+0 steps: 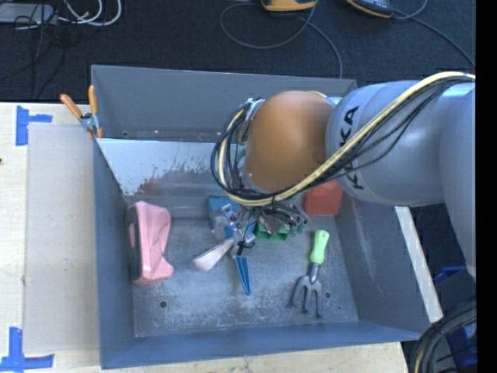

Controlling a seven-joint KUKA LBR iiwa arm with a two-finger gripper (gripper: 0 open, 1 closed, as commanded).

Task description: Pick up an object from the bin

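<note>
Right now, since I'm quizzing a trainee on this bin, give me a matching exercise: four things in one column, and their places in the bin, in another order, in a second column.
Things
1. pink pad
2. green-handled hand fork
3. red block
4. blue pointed stick

Places
A. middle of the floor
B. by the view's left wall
C. right side, partly hidden by the arm
D. lower right part of the floor

Pairs: 1-B, 2-D, 3-C, 4-A.

The bin (194,309) is grey with pale speckles, the sponge (152,242) pink, the hand fork (314,269) green-handled, the block (323,200) red, the wrist cover (287,140) orange.
</note>
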